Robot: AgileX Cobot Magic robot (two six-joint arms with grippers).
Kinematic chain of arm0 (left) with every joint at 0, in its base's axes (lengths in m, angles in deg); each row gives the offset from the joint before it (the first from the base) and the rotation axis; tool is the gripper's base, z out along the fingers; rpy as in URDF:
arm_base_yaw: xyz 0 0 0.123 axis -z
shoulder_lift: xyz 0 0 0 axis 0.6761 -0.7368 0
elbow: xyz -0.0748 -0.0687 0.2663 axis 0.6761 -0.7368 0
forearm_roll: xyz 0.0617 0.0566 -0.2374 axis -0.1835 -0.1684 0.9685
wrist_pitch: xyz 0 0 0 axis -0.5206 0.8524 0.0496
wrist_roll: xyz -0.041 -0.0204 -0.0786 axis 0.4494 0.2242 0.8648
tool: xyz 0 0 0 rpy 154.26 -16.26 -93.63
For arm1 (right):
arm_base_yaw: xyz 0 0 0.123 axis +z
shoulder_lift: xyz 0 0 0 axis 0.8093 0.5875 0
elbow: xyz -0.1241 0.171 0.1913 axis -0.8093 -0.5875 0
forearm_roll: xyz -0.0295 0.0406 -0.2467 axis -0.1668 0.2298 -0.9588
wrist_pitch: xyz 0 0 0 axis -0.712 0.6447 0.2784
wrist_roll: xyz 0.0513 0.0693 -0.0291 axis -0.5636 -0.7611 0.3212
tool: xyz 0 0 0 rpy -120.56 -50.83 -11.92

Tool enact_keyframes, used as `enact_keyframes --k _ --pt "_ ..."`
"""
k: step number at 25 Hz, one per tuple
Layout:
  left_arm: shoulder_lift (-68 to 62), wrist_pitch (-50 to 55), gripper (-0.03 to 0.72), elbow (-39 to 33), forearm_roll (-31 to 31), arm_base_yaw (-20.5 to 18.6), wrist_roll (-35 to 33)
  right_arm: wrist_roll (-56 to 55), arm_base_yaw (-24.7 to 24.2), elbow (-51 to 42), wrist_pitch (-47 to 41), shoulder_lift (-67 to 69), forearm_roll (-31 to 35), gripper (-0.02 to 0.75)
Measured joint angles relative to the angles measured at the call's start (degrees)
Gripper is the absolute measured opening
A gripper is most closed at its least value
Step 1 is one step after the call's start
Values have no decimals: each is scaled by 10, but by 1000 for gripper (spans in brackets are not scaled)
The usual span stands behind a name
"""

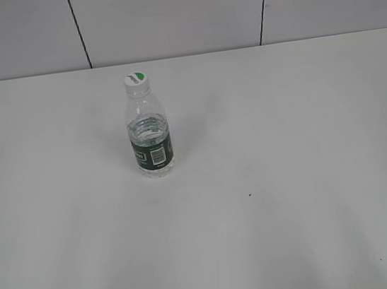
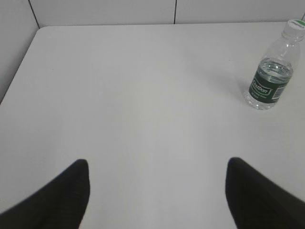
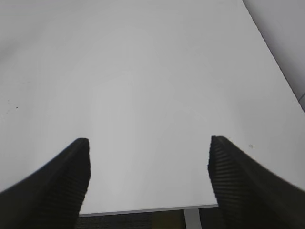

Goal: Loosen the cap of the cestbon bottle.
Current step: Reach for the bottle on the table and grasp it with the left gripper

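Note:
The cestbon bottle (image 1: 149, 134) stands upright on the white table (image 1: 293, 195), left of centre, clear with a dark green label and water inside. Its white cap (image 1: 136, 81) with a green patch sits on the neck. In the left wrist view the bottle (image 2: 271, 71) stands at the far right with its cap (image 2: 296, 25) at the frame's top right. My left gripper (image 2: 157, 164) is open and empty, far from the bottle. My right gripper (image 3: 148, 143) is open and empty over bare table near the front edge. Neither arm shows in the exterior view.
A grey panelled wall (image 1: 176, 15) runs behind the table. The table's front edge (image 3: 147, 209) shows in the right wrist view, with a table leg below. The left edge of the table (image 2: 19, 71) meets the wall in the left wrist view.

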Motion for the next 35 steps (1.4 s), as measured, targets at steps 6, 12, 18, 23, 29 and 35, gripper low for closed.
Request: enact_keyframes --k 6,12,18,23,29,35 --pt "0 0 525 0 0 0 0 0 0 0 0 0 0 589" --pt "0 0 522 0 0 0 0 0 0 0 0 0 0 589" --pt "0 0 520 0 0 0 0 0 0 0 0 0 0 589" --pt "0 -5 520 4 1 0 0 0 0 0 0 0 0 589" --pt "-34 -90 520 42 7 0 -5 0 0 0 0 0 0 589" --pt "-146 -200 520 84 29 0 -23 0 0 0 0 0 0 589"
